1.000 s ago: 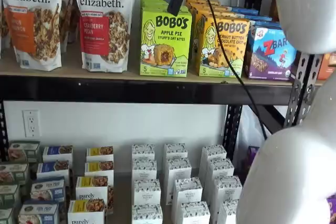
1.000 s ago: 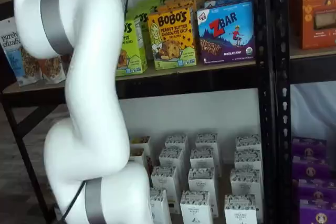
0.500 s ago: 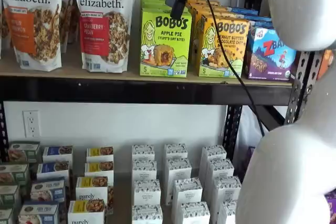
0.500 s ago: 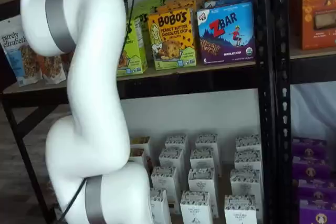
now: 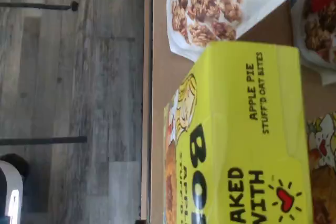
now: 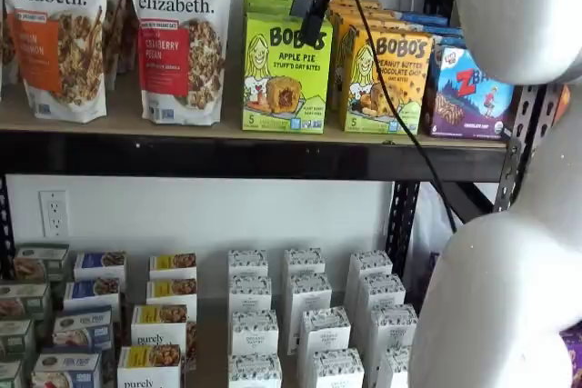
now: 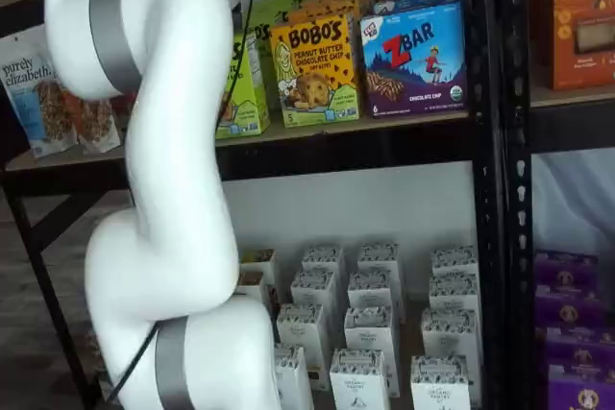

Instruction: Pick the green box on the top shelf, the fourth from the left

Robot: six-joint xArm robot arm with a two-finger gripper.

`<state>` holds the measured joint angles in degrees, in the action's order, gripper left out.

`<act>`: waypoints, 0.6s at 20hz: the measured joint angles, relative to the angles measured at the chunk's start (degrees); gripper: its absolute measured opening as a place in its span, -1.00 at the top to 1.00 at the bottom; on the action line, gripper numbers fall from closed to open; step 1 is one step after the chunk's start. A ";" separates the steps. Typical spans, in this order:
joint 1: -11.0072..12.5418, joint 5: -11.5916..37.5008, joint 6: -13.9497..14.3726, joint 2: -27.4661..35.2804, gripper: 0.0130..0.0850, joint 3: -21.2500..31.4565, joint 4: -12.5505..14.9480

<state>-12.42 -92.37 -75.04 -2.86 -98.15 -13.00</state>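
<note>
The green box (image 6: 285, 74) stands upright at the front of the top shelf (image 6: 118, 120), lime green and marked Apple Pie. Both shelf views show it, the arm hiding half of the green box (image 7: 245, 84) in one. My gripper (image 6: 311, 15) hangs from above with its black fingers in front of the box's upper right corner. The fingers are side-on and hold nothing, so the gripper is open. In the wrist view the green box (image 5: 247, 129) fills the lower middle and right of the frame close below, standing on the tan board (image 5: 157, 77).
A granola bag (image 6: 180, 34) stands just left of the green box and an orange-yellow Bobo's box (image 6: 386, 79) just right, then a blue ZBar box (image 6: 466, 93). The black cable (image 6: 391, 97) crosses the orange-yellow box. The white arm (image 7: 163, 189) fills one side. Small cartons (image 6: 300, 315) fill the lower shelf.
The gripper has come down a little and to the right, and its fingers now overlap the green box's upper front. The arm has shifted with it. The boxes have not moved.
</note>
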 joint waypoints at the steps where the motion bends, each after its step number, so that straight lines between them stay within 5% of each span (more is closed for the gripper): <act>1: -0.10 -0.18 0.02 0.21 -1.00 -0.12 0.32; 12: -1.35 1.37 0.52 0.46 -1.00 1.58 3.17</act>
<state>-13.76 -91.00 -74.51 -2.41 -96.57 -9.83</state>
